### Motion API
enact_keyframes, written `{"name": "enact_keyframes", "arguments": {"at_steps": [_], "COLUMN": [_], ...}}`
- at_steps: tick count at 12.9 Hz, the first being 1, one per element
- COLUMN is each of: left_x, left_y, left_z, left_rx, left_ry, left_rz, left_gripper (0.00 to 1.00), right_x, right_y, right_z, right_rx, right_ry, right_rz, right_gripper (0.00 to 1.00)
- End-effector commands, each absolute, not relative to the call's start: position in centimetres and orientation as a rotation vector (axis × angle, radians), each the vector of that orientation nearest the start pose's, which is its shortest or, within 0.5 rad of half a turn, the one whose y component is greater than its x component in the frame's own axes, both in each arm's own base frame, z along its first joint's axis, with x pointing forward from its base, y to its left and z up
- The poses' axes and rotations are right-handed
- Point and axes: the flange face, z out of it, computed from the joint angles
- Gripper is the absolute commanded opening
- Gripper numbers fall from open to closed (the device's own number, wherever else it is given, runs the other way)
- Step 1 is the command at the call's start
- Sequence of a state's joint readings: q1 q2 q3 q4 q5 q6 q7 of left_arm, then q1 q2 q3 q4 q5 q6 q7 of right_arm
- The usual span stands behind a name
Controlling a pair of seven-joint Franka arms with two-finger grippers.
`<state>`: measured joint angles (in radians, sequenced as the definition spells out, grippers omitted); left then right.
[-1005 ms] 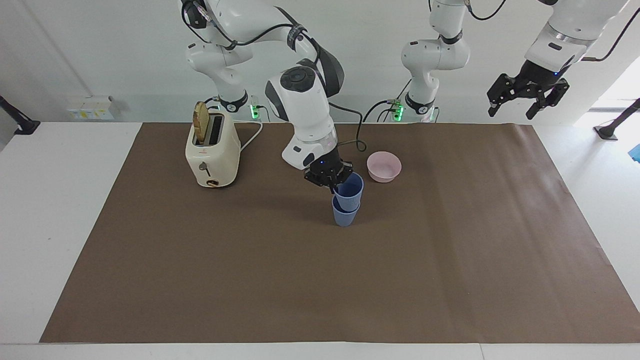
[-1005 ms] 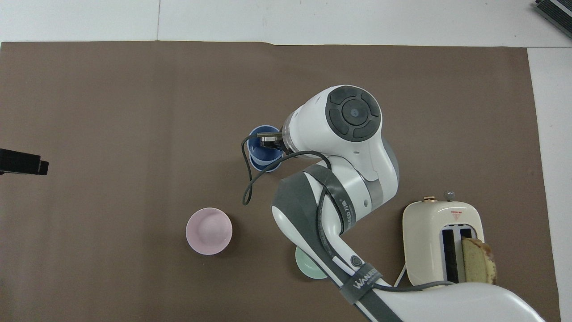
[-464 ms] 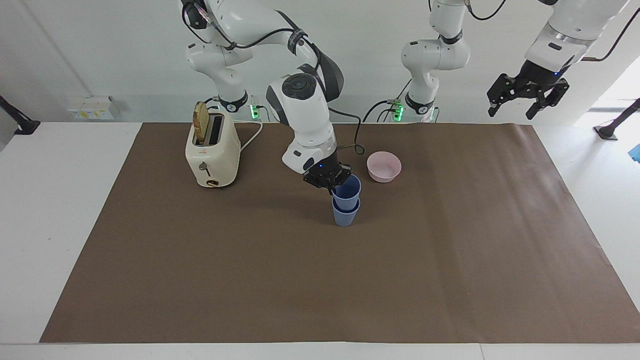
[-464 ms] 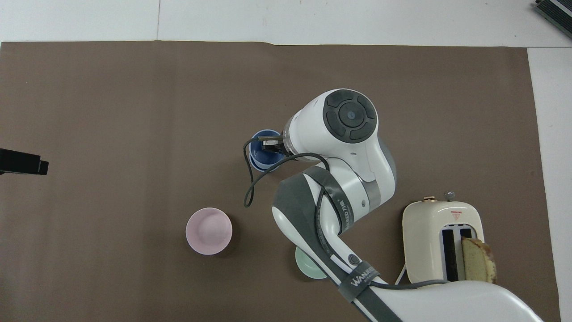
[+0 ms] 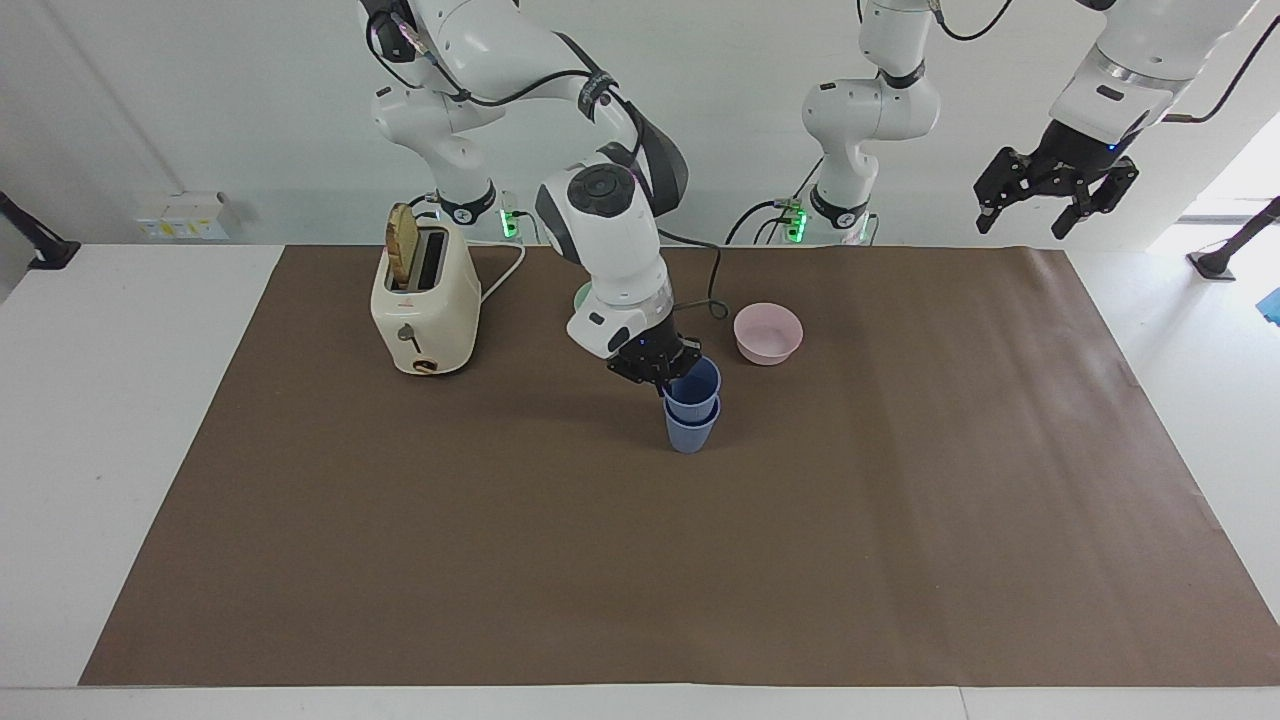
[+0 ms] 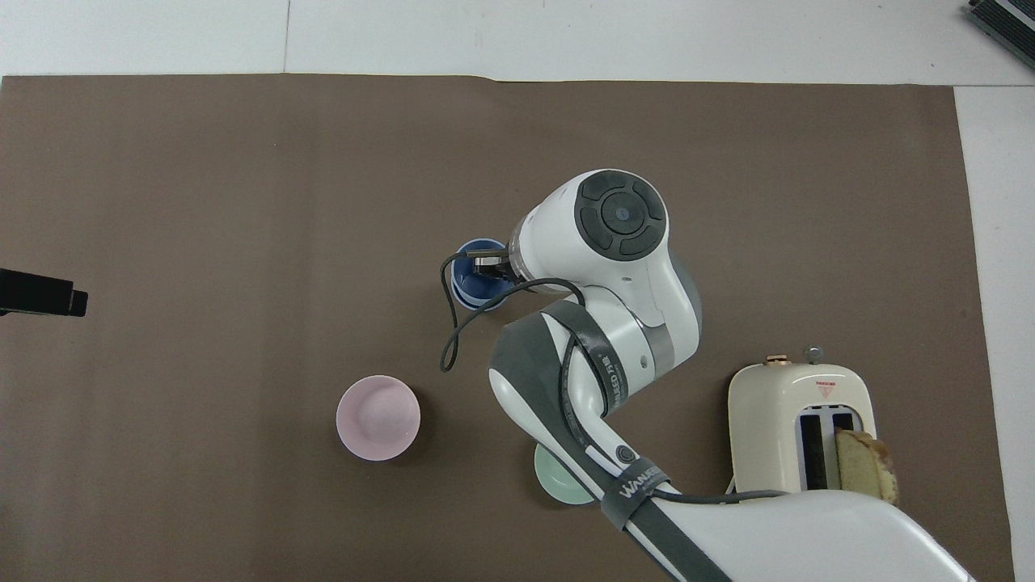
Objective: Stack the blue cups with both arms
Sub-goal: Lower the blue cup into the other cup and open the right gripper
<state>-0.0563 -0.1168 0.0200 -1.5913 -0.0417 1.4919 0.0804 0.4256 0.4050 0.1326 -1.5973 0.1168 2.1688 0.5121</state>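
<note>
The right gripper (image 5: 668, 378) is seen low over the middle of the brown mat (image 5: 900, 520), at the rim of the upper blue cup (image 5: 696, 385); its fingers are closed on the rim at the side toward the right arm's end of the table, one finger reaching inside the cup mouth, as is also visible in the overhead view, where the gripper (image 6: 487, 264) sits over the rim of that cup (image 6: 473, 279). The upper blue cup is nested in the lower blue cup (image 5: 690, 432), which stands upright on the mat; the upper one is tilted slightly and part of its wall is showing above the lower rim. The pair is located farther from the robots than the pink bowl (image 5: 768, 333), which rests on the mat near the stack, toward the left arm's end. A mint-green bowl (image 6: 558, 483) is noted nearer to the robots, mostly covered by the right arm (image 6: 598, 323) in the overhead view. A cream toaster (image 5: 424, 305) with a slice of bread (image 5: 402, 246) standing up in one slot is placed toward the right arm's end of the table. The left gripper (image 5: 1056, 205) is held high over the mat's edge at the left arm's end, waiting, with its fingers spread apart and nothing between them.
</note>
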Motion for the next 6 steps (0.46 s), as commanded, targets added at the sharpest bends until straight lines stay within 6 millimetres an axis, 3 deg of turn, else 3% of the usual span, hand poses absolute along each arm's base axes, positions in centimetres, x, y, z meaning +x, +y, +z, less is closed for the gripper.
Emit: {"name": "enact_keyframes", "arguments": {"at_steps": [1, 2, 3, 6], "left_x": [50.19, 50.19, 50.19, 50.19], "left_y": [-1.93, -1.93, -1.93, -1.93], "left_z": [67.23, 67.23, 67.16, 67.23], "left_rx": [-3.184, -3.184, -3.184, -3.184], "left_ry": [0.181, 0.181, 0.181, 0.181], "left_rz": [-0.021, -0.021, -0.019, -0.021], "left_gripper": [1.0, 1.0, 1.0, 1.0], "right_x": [58.91, 59.02, 58.97, 59.01], "right_y": [35.68, 35.39, 35.37, 35.28], "right_z": [41.68, 41.53, 41.38, 41.37], "right_rx": [-2.921, -2.923, -2.925, -2.925], "right_ry": [0.036, 0.041, 0.041, 0.048], "right_rz": [-0.121, -0.119, -0.115, -0.113], "right_gripper": [0.14, 0.37, 0.48, 0.68]}}
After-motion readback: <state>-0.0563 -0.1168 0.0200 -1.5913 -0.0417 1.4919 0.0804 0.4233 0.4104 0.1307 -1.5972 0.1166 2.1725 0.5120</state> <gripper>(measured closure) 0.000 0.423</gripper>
